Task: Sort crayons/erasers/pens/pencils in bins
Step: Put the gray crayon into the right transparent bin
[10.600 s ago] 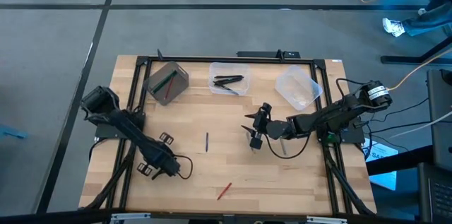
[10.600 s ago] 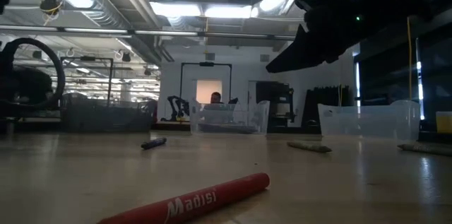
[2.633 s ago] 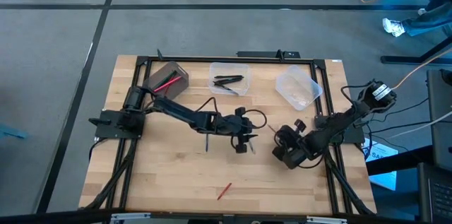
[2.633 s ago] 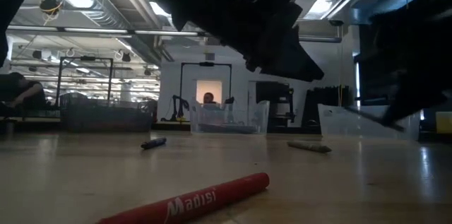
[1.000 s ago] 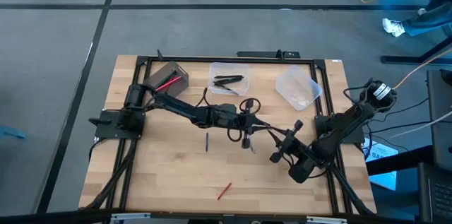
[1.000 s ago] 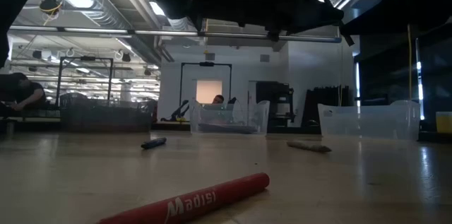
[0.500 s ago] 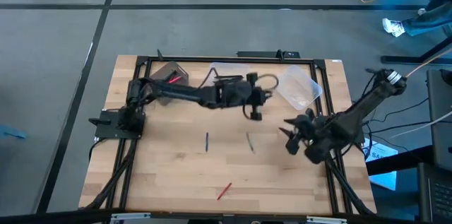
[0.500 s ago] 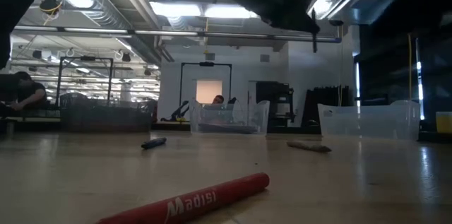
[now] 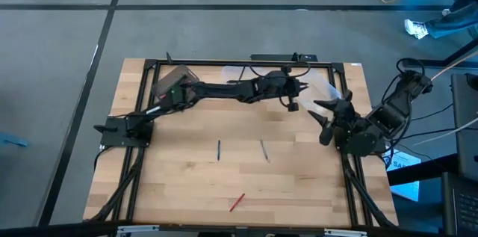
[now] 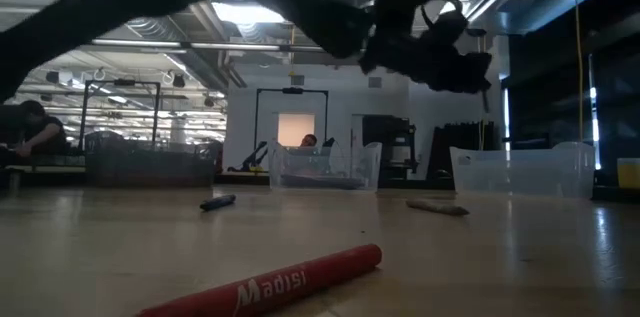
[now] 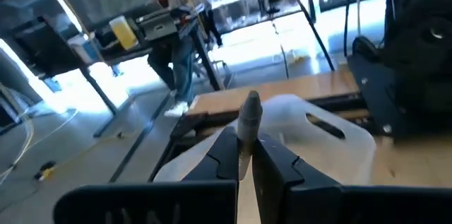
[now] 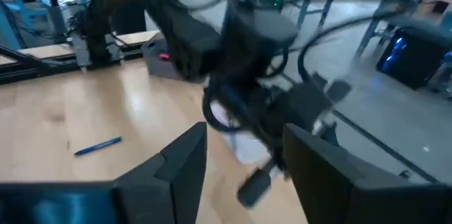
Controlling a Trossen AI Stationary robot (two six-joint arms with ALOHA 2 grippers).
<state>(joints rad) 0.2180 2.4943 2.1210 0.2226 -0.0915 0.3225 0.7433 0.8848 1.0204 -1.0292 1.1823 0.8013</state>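
Note:
My left gripper [image 9: 291,101] is raised at the far right of the table, beside the clear rounded tub [image 9: 320,91], and is shut on a grey stick [image 11: 248,114]. My right gripper [image 9: 323,122] stands open near the table's right edge, just in front of that tub, with nothing between its fingers [image 12: 244,171]. A blue stick [image 9: 219,149] and a grey-green stick [image 9: 264,150] lie flat mid-table. A red crayon [image 9: 237,202] lies near the front edge. My left arm partly hides the grey box [image 9: 173,81] and the clear squarish tub [image 9: 237,73]. My left gripper pinches the grey stick's lower part [image 11: 244,148] between its two fingertips. The stick's free end [image 11: 251,102] pokes out past the fingertips, roughly crosswise to the fingers. The stick is lifted clear of the table, with the rounded tub [image 11: 321,128] just beyond it.
A black frame [image 9: 224,63] runs along the table's far edge and down both sides. The low view shows the three tubs [image 10: 325,169] in a row along the far side. A person [image 11: 173,19] sits at a desk beyond the table.
My left gripper has risen from the table's left front and swung toward the far right, over to the rounded tub, carrying the grey stick clear of the table. My right gripper has drawn back toward the right edge and the far side. The sticks on the table have stayed put.

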